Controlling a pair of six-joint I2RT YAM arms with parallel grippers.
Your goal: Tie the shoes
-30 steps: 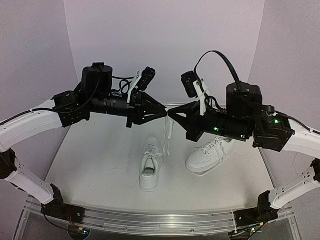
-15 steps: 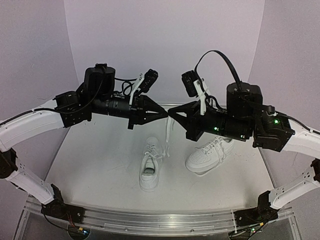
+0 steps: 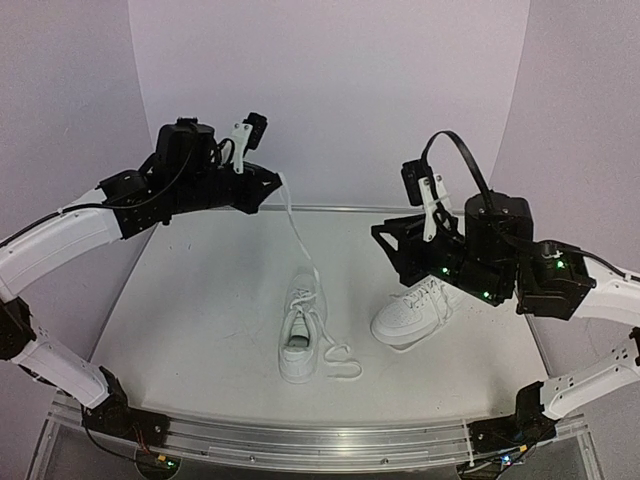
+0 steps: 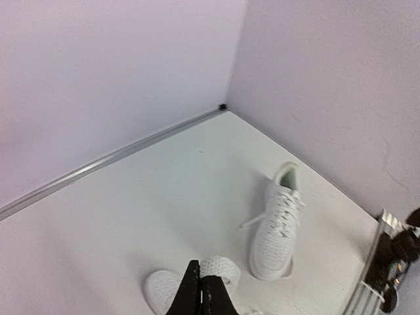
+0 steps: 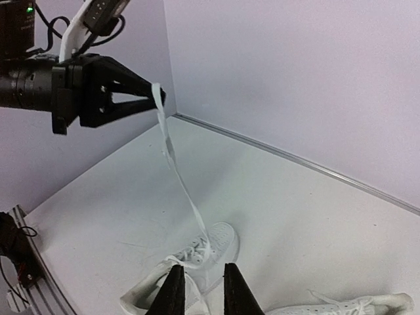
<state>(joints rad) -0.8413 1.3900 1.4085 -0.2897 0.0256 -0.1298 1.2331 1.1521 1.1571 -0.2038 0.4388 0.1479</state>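
- White on white: a white low-top sneaker (image 3: 300, 335) stands upright near the middle of the plain white counter (image 3: 180, 320). Its heel opening and greyish insole face the near edge and its toe points at the back wall.
- A long flat white lace (image 3: 296, 230) rises from the sneaker's eyelets in a nearly straight slant, up and to the left.
- The left arm's black fingers (image 3: 268, 187) are pinched tight on the lace's upper end, high over the rear left of the counter. The left wrist view shows them pressed tip to tip, with the sneaker's perforated toe just behind them.
- The loose end of the other white lace (image 3: 345, 372) lies in a slack curl on the counter, just beside the sneaker's right side near the heel.
- A second white low-top sneaker (image 3: 415, 315) sits to the right, apart from the first. It is angled, with its toe toward the near left and its heel toward the right wall, and its laces lie loose over the tongue.
- The right arm's black fingers (image 5: 174, 292) hang above the counter with a narrow gap between them, gripping nothing. Both sneakers show below them in the right wrist view.
- Pale lilac walls (image 3: 330, 80) close in the counter on three sides.
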